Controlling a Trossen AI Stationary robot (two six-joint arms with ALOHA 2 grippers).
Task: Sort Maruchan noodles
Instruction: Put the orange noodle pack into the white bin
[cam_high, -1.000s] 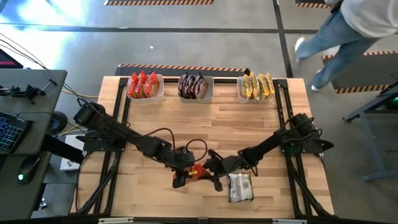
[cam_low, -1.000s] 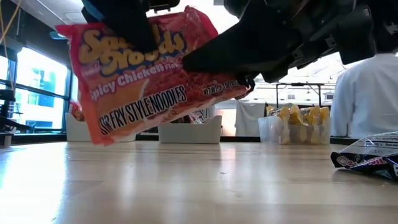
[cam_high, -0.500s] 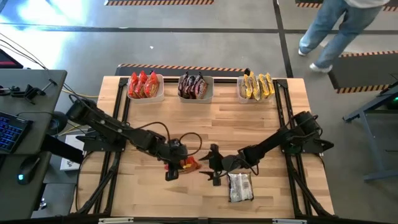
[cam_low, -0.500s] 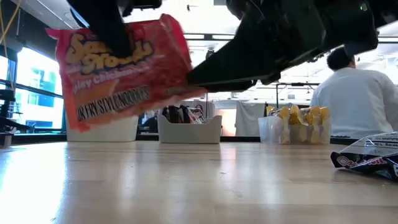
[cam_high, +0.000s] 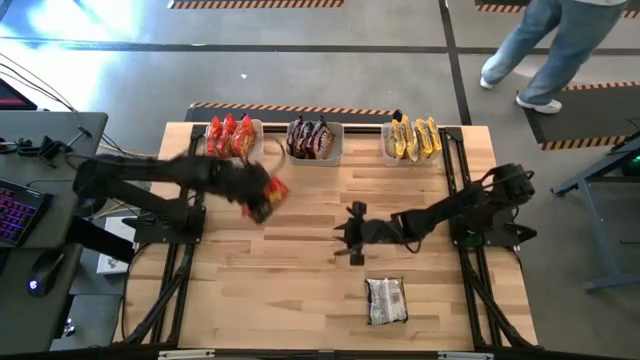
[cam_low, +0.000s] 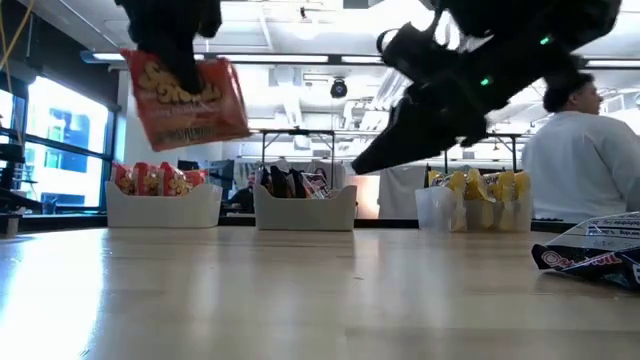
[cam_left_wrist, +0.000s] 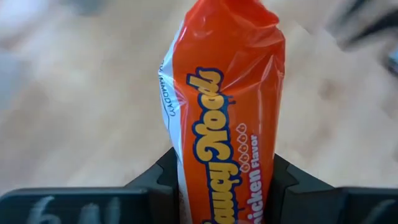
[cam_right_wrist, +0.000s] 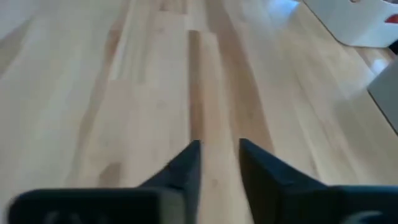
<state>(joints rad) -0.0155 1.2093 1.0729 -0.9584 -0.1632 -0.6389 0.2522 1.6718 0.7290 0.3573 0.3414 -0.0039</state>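
Note:
A red-orange noodle packet (cam_high: 270, 194) hangs high over the table's far left part, with my left gripper (cam_high: 254, 196) shut on it. It is a short way in front of the bin of red packets (cam_high: 233, 140). A silver-and-dark packet (cam_high: 385, 300) lies flat near the front edge. My right gripper (cam_high: 351, 236) hovers above the table's middle, its fingers (cam_right_wrist: 186, 167) a little apart with only bare wood between them. My left gripper pinches the red-orange packet between its two fingers (cam_left_wrist: 163, 182), which press in the packet's two sides (cam_left_wrist: 186, 177). The fingers come from above, slanting down. The packet (cam_low: 186, 100) hangs tilted below them, clear of the table.
Three pale bins stand along the far edge: red packets on the left, dark packets (cam_high: 314, 139) in the middle, yellow packets (cam_high: 412, 139) on the right. A person walks past beyond the table's far right corner (cam_high: 545, 50).
My left gripper has carried the red-orange packet up and toward the table's far left, close to the red bin. The packet is now lifted well clear. My right gripper has come away from the packet and moved toward the far edge.

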